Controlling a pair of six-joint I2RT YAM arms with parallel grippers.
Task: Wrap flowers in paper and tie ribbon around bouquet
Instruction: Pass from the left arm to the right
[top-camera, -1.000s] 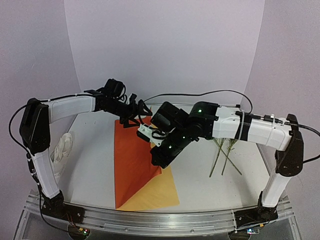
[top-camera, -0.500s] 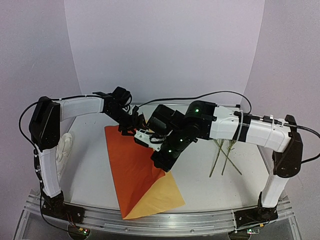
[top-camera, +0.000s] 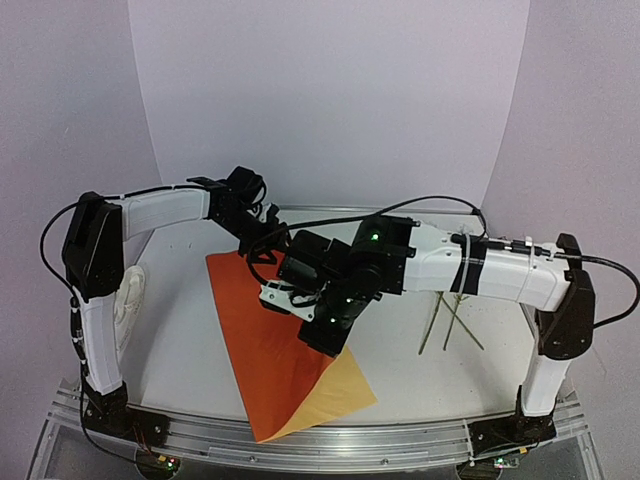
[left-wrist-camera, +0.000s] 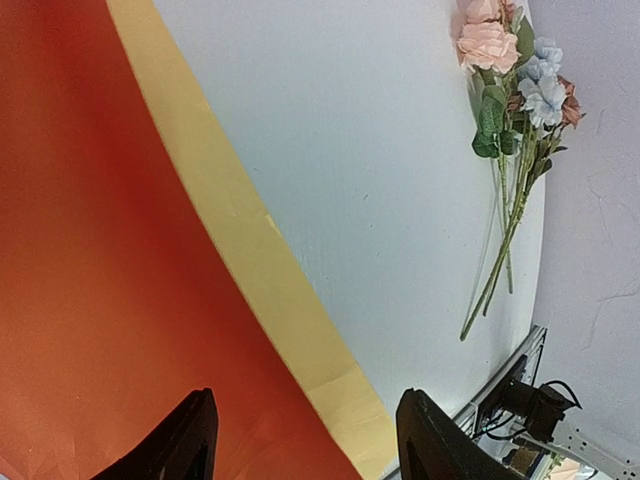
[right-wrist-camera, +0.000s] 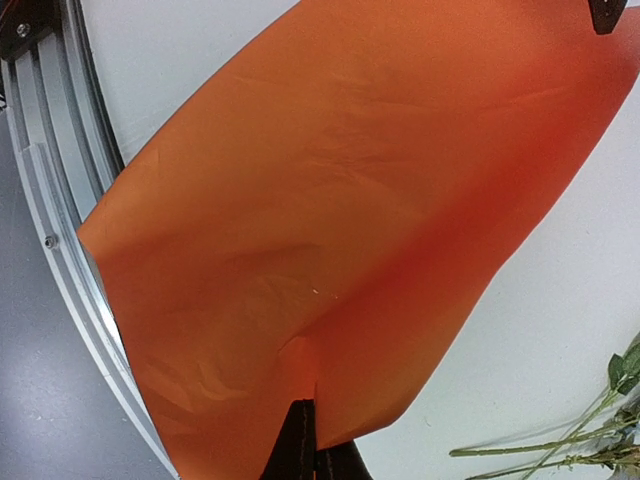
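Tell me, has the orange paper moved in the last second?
Yes. The paper turned: its far corner went left, and its near corner slid closer to the metal rail at the near edge.

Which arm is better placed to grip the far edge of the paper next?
Probably left: the left hand hangs open above the far edge of the paper, while the right hand is shut on it.

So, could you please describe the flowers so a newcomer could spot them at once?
On the white table, look right of the big orange paper, under the right arm. The flowers lie there, apart from that sheet: the only thing with thin green stems, leaves and pale pink and blue blooms.
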